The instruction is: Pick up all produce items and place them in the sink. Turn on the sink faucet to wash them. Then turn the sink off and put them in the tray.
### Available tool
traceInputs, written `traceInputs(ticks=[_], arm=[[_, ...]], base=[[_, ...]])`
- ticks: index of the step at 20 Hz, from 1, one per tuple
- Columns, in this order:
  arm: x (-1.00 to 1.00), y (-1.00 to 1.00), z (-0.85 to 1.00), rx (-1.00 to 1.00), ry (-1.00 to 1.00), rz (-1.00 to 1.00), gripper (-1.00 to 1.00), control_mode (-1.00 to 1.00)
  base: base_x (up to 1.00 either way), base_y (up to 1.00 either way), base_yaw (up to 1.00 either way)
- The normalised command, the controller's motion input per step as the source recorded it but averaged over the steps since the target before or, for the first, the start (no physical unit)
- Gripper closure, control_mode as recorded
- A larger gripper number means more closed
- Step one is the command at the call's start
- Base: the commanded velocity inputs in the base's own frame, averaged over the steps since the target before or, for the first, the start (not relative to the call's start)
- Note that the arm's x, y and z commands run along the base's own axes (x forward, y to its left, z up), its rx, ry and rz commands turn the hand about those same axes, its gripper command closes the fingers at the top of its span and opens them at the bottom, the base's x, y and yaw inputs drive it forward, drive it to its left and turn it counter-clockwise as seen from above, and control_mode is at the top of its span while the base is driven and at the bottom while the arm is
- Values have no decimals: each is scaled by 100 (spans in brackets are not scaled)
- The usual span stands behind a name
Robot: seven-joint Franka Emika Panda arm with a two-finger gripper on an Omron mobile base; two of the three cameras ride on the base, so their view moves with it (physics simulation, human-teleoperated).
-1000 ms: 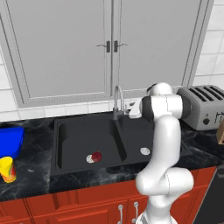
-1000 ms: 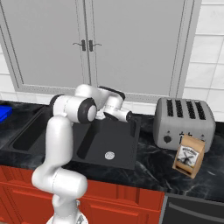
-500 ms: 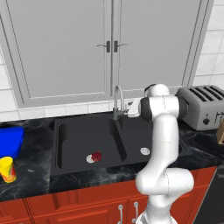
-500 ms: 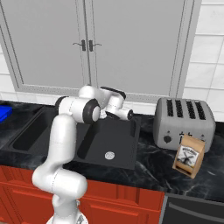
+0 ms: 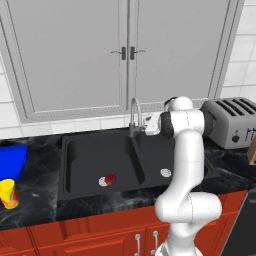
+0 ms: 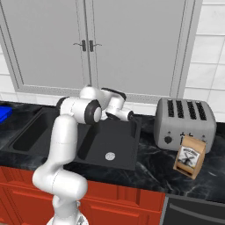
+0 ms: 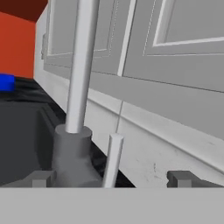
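Black marble surface (image 5: 35, 210), fruit (image 5: 110, 178) sits in sink (image 5: 85, 150) left basin by drain. Hand (image 7: 109, 178) spread wide, holding nothing, straddling faucet (image 7: 81, 65) lever (image 7: 113, 159). Risk: fingers slip past the thin lever or bump the spout, water stays off.

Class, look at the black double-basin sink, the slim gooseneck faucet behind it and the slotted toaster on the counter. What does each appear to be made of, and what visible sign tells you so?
Black double-basin sink: matte, no glare, perhaps composite or coated metal.
Slim gooseneck faucet: grey-silver, smooth, evenly shaded, probably brushed metal.
Slotted toaster: silver-grey body with dark slots, likely brushed steel; the rendering leaves it open.
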Motion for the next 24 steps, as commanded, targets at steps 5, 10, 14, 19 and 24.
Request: traceInputs(ticks=[5,10,14,19,24], arm=[[20,13,-7,0,0,1,-100,-100],[24,17,-1,0,0,0,-100,-100],[25,15,0,0,0,0,-100,-100],[17,18,0,0,0,3,-100,-100],[22,15,0,0,0,9,-100,-100]], base=[[0,0,0],[0,0,0],[0,0,0],[0,0,0],[0,0,0]])
